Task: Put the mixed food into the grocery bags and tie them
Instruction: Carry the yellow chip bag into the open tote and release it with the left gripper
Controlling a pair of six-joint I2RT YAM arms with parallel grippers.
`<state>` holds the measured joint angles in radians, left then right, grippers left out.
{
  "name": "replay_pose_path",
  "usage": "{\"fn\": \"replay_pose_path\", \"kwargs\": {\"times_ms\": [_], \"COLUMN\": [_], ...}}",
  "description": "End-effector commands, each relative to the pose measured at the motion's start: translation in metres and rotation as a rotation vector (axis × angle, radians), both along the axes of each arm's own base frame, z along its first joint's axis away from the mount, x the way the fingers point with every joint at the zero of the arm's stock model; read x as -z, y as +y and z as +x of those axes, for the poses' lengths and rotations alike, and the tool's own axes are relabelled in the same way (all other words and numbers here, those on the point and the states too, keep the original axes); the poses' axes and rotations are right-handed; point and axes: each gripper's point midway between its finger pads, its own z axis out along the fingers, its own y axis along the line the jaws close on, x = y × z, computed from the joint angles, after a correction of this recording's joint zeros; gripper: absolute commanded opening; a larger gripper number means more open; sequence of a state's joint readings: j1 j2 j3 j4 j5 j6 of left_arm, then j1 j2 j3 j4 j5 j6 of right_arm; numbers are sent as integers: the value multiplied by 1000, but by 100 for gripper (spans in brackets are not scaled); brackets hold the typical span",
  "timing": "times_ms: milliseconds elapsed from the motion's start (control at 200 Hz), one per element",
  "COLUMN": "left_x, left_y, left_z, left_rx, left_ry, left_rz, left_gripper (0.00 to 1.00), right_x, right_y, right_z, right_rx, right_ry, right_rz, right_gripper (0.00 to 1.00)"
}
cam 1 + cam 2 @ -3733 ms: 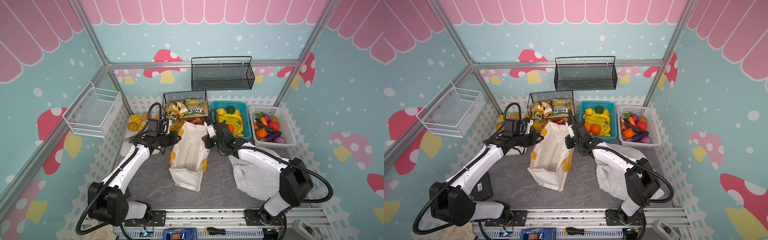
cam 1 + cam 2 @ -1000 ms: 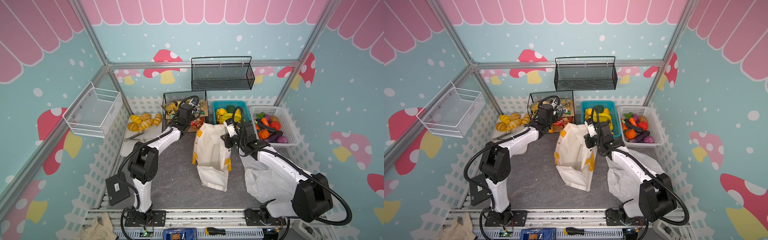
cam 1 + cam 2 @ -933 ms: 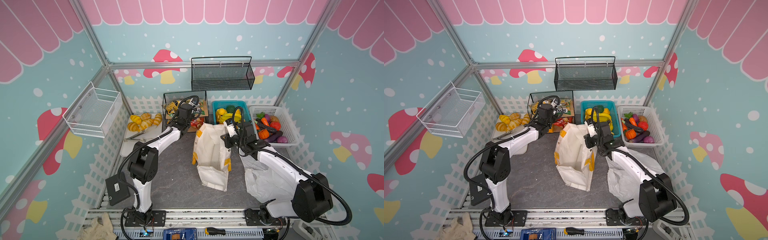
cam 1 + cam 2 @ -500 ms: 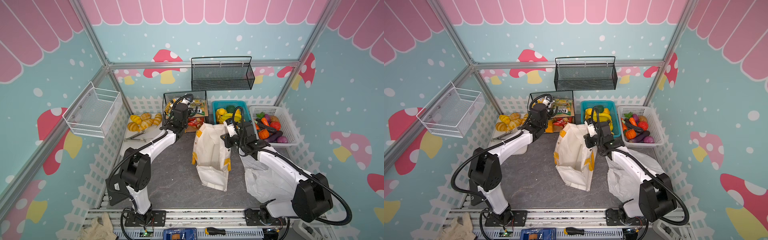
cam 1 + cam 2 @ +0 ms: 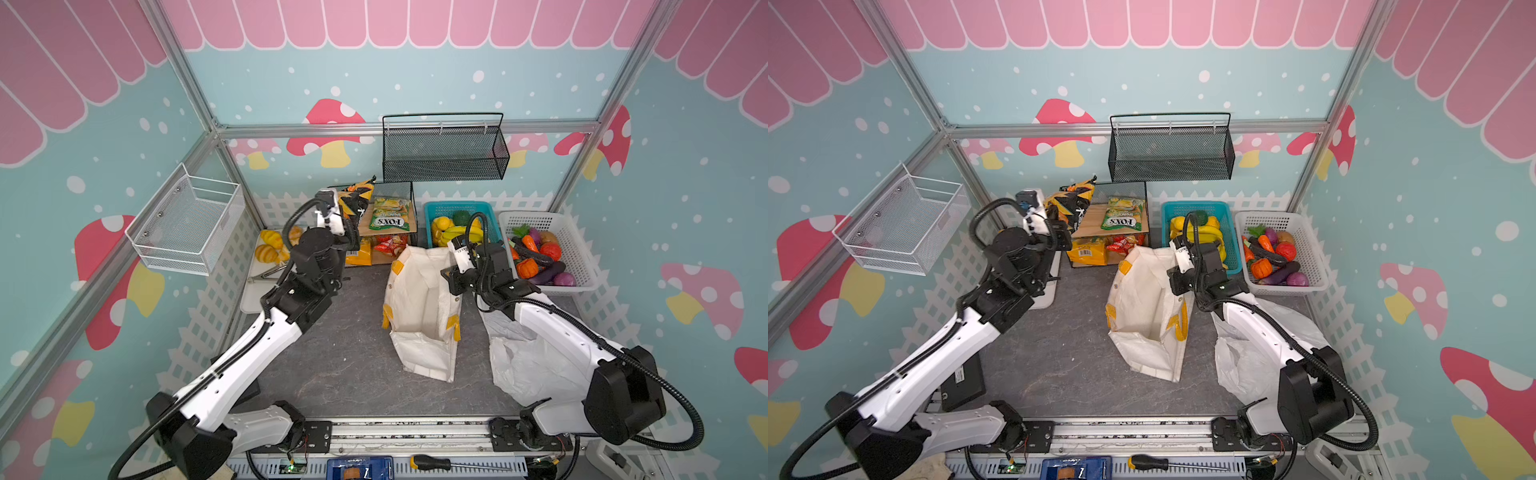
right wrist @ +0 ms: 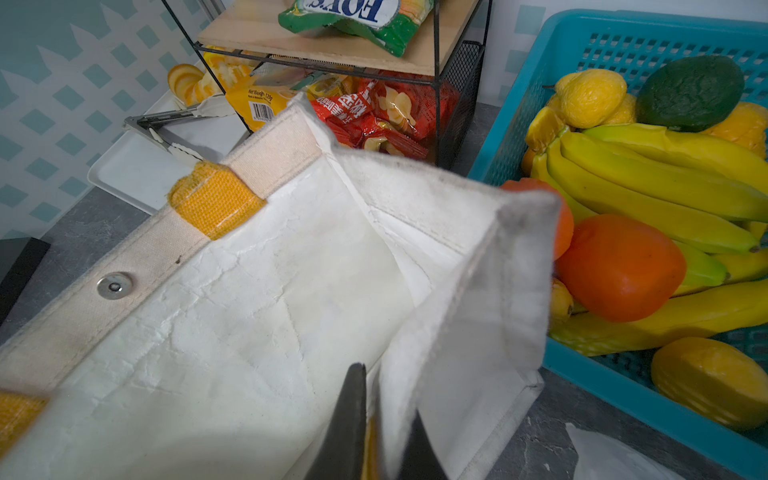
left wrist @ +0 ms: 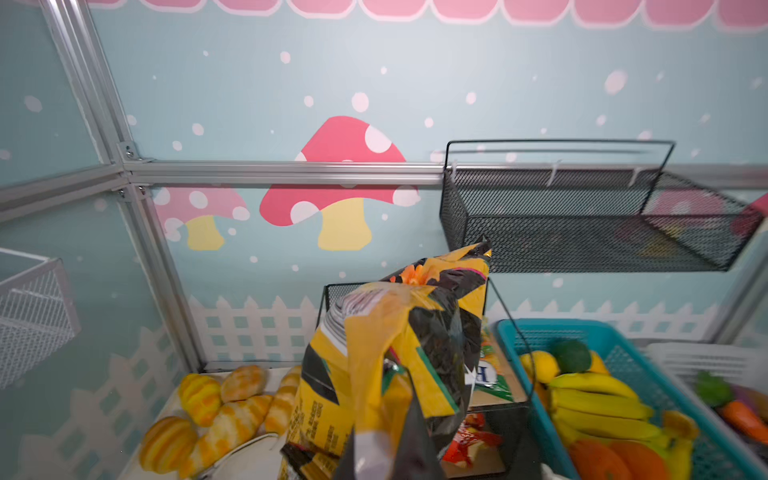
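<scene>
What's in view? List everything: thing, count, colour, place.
tote: 1, cream, yellow patches, centre
plastic bag: 1, white, tote's right
gold packet: 1, gold, black, held near rack
green packet: 1, green, rack's shelf
red packets: several, red, under shelf
orange packet: 1, orange, under shelf
rack: 1, black, table's back
fruit: many, mostly yellow, teal basket
vegetables: many, mixed, white basket
tray: 1, white, table's left
rolls: several, golden, tray
tongs: 1, metal, tray
wall baskets: 2, black at back, white at left
screwdriver: 1, yellow, front rail
left gripper: shut on gold packet
right gripper: shut on tote's rim
</scene>
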<state>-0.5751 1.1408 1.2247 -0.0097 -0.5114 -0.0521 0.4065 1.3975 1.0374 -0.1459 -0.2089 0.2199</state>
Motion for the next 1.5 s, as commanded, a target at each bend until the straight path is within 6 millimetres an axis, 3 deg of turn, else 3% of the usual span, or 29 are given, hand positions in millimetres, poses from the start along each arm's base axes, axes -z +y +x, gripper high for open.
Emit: {"fn": "replay_pose_path", "kwargs": {"times_ms": [0, 220, 485, 670, 796, 911, 1041, 1136, 1191, 1351, 1491], "left_x": [37, 72, 116, 172, 193, 200, 208, 222, 221, 202, 171], "left_y": [-35, -103, -152, -153, -153, -163, -195, -214, -220, -207, -171], "left_z": [-27, -61, -65, -44, -30, -14, 0, 7, 9, 12, 13], "left_rx": [253, 555, 619, 479, 413, 401, 472, 521, 553, 599, 613], "left_ry": [170, 425, 622, 739, 760, 737, 747, 784, 776, 709, 629], "left_rz": [-233, -434, -448, -351, -297, -293, -299, -257, -222, -132, -147], "left_gripper": [0, 0, 0, 0, 0, 0, 3, 11, 21, 51, 62], "right_x": [-9, -15, -16, -21, -23, -27, -33, -31, -30, -25, -21], "right_y": [-2, -1, -2, -5, -8, 0, 9, 5, 1, -11, -15], "right_z": [5, 0, -6, -6, -6, -9, -13, -13, -13, -13, -14], "right_rx": [25, 29, 32, 49, 58, 10, -56, -47, -35, 0, 13], "right_ry": [-48, -65, -71, -85, -95, -102, -120, -125, -127, -125, -122], "right_rz": [23, 76, 112, 118, 114, 133, 149, 116, 92, 48, 36], "right_gripper": [2, 2, 2, 2, 2, 2, 2, 2, 2, 2, 2]}}
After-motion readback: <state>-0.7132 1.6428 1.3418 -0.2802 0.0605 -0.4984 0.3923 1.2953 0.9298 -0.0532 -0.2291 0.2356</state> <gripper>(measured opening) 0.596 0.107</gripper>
